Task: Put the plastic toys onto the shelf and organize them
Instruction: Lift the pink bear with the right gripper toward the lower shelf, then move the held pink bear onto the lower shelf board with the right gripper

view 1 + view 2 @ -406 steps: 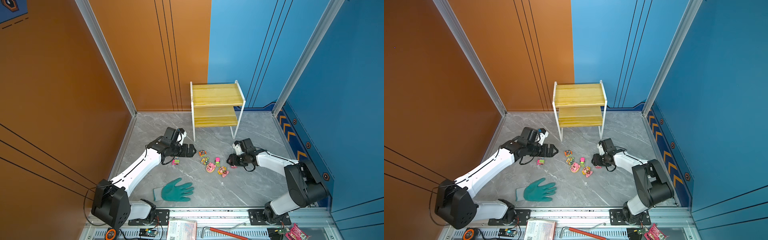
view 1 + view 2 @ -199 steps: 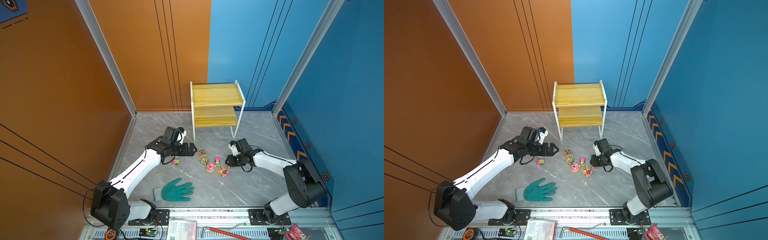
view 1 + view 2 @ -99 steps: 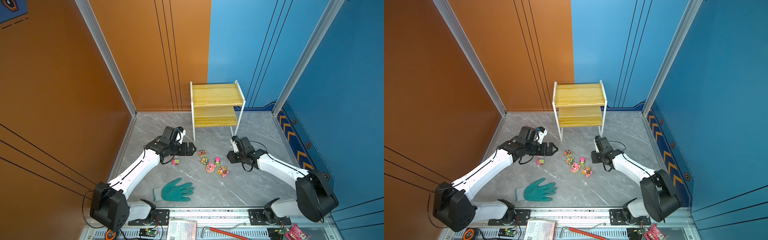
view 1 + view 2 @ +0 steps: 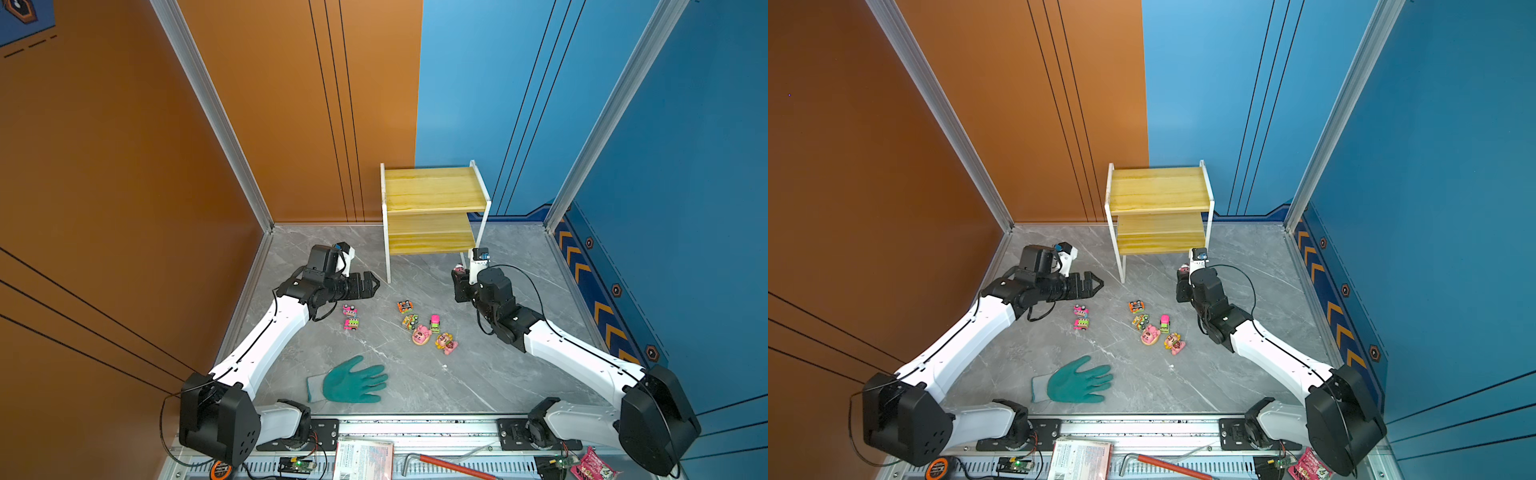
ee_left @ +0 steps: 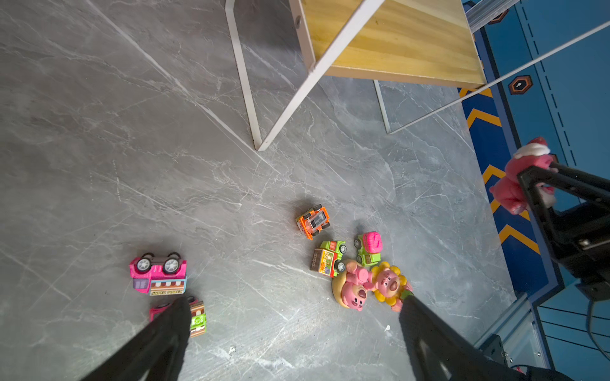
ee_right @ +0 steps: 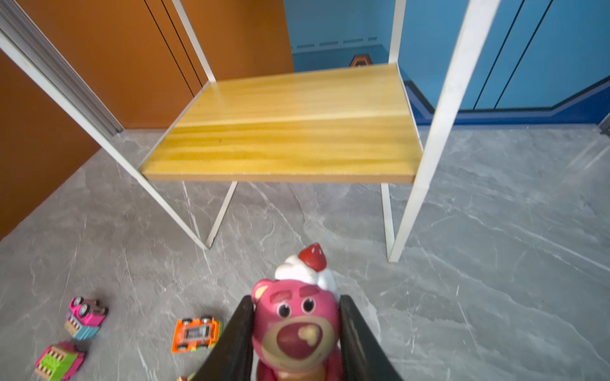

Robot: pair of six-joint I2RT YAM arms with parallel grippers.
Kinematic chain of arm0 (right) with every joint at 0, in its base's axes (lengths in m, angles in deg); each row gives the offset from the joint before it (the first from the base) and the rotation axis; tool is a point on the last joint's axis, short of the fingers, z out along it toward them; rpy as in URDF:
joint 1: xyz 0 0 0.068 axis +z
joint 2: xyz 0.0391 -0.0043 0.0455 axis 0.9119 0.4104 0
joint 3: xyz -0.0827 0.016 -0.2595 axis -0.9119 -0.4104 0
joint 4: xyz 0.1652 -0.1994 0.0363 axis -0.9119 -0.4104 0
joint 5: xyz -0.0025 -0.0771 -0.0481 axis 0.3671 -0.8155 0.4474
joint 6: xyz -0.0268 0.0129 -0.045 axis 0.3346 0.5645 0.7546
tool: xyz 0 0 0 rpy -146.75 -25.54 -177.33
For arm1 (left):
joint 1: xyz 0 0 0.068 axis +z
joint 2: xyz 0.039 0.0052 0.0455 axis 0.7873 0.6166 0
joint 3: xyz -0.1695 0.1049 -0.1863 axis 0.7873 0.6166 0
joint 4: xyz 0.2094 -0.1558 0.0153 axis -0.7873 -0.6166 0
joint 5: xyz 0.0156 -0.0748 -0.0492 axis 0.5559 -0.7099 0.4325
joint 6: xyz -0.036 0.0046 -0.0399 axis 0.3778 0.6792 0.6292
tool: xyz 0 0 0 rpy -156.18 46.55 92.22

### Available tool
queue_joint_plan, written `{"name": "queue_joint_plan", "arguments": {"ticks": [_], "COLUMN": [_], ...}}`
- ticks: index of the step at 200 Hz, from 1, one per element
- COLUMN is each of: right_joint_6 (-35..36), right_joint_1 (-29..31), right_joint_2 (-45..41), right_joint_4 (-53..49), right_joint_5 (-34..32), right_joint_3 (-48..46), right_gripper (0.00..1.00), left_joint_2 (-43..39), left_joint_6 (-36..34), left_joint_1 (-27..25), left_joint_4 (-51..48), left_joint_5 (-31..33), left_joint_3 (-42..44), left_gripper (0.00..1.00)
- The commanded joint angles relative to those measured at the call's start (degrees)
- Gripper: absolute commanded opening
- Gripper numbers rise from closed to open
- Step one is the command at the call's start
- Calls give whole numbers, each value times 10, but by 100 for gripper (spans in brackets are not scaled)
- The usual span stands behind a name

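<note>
Pinching the pink bear (image 6: 293, 333) by both sides of its head, the right gripper (image 6: 295, 301) held it upright between its jaws, raised off the floor (image 6: 495, 264), just before the shelf's (image 6: 284, 138) lower board. The left gripper (image 5: 294, 302) hung with jaws spread wide and held nothing; a pink car (image 5: 158, 275) and the sunflower bear (image 5: 388, 285) lay on the floor nearby.

Pink bear (image 6: 297, 330), legs past the right wrist view's edge; pink-green car (image 5: 197, 318), half behind left end effector (image 5: 293, 301) finger (image 5: 165, 330).
</note>
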Motion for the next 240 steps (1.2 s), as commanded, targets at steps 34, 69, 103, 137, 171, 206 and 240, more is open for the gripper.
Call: {"name": "queue_joint_plan", "arguments": {"ticks": [34,69,103,137,171,206,240], "right_joint_6": [64,88,91,101,101,110,119], "right_joint_1": [1,-6,-15,-25,-38,-44,-50], "right_joint_2": [100,152,195,239,285,331,358], "right_joint_4": [238,326,375,431,470,511,532], "right_joint_5": [-51,-68,-79,-95,-101,-111,-121], "right_joint_3": [18,35,57,81,113,133,145], "right_gripper": [25,25,25,25,25,25,25], "left_joint_2": [-8,-6,-8,-7,2,10,17], "left_joint_6": [-4,0,1,1,7,10,12], "left_joint_1": [22,31,37,54,64,72,79], "left_joint_4": [46,60,66,67,74,79,83], "left_joint_5": [-38,-49,-56,-64,-78,-84,-88], "left_joint_3": [31,37,38,35,35,34,34], "left_gripper": [100,100,100,100,100,100,99]}}
